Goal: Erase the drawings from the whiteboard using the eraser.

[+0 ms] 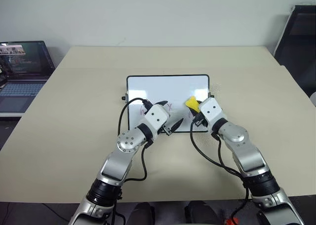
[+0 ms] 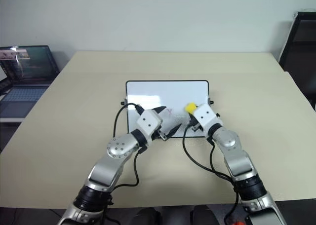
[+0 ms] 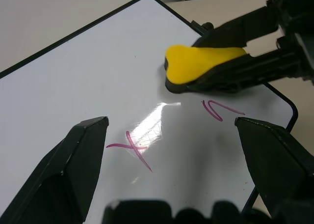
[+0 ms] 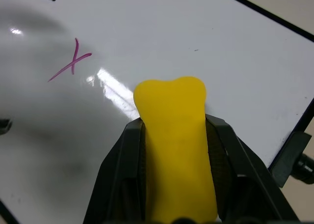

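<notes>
The right gripper (image 4: 174, 184) has its two black fingers clamped on the small yellow oblong eraser with the dark underside (image 4: 174, 150), pinching it from both sides so the yellow end sticks out past the fingertips. That end sits over the glossy white rectangular whiteboard with the thin dark frame (image 1: 163, 89), looks like touching or just above it, can't really tell. The left gripper (image 3: 171, 155) hovers just beside it over the same board, fingers spread wide apart, nothing between them. A thin pink-purple marker x (image 3: 132, 153) lies between the left fingertips, and a small pink squiggle (image 3: 218, 109) sits right under the eraser, near the board's edge. Board stands tilted on the beige tabletop (image 1: 74, 111).
</notes>
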Robot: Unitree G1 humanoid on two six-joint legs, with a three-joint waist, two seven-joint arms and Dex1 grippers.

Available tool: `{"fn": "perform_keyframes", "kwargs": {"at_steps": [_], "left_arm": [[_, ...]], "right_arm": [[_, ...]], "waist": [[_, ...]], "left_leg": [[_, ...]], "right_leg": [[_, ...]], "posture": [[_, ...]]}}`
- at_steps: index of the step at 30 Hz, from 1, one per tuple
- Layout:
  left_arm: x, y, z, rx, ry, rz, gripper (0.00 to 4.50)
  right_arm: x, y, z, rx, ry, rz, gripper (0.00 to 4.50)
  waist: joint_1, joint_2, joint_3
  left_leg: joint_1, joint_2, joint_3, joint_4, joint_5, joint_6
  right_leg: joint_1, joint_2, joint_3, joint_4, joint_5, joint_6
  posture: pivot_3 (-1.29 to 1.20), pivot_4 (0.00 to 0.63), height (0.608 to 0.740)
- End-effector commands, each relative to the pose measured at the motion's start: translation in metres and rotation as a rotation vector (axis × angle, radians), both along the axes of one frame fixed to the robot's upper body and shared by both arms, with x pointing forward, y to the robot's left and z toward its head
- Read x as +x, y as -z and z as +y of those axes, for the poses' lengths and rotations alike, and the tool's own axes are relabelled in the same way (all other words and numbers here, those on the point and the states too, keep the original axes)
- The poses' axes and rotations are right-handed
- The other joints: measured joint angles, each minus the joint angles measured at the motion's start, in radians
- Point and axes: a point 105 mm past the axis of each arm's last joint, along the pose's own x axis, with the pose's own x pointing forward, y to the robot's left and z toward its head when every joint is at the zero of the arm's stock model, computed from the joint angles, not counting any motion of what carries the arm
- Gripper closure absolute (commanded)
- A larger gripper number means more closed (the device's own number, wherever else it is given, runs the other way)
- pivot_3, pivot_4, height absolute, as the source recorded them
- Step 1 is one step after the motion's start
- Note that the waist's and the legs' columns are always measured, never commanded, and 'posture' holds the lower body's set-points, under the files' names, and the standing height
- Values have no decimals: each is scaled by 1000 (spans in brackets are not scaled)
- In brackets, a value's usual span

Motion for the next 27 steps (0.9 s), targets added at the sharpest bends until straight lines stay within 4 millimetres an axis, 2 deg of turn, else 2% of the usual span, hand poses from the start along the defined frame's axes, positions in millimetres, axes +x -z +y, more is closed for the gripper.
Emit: {"fn": "perform_keyframes", "kwargs": {"at_steps": [1,9,13,18,24,27], "left_arm": [[-2,-15,-1,-22,9,-47,0],[-11,-9,2,-14,37,-26,0],[-25,2,9,-8,56,25,0],[-38,14,18,12,54,68,0],[-42,18,15,33,73,72,0],[-40,16,10,25,79,64,0]], "right_arm": [[1,18,-16,-32,63,83,3202],[1,-20,-16,144,63,-16,3202],[-2,-23,-19,144,67,-34,3202],[2,-31,-20,146,78,-60,3202],[9,-53,2,135,15,-133,3202],[12,-52,11,120,-7,-129,3202]], "waist": [[1,-1,1],[5,-2,9],[5,-1,10],[6,-1,10],[6,0,11],[6,0,11]], "left_leg": [[0,0,0,0,0,0],[-1,0,-1,-1,0,0],[-3,0,-1,-3,0,0],[-16,0,-2,-2,2,-4],[-16,0,-2,-2,1,-3],[-18,0,-2,-3,2,-3]], "right_leg": [[0,0,0,0,0,0],[1,0,-2,-4,0,0],[-1,-1,-2,-8,0,0],[-12,-2,-3,-8,0,0],[-13,-2,-4,-8,0,0],[-15,-2,-4,-8,0,0]], "posture": [[0,150,740],[0,150,740],[0,150,740],[0,150,740],[0,150,740],[0,150,740]]}}
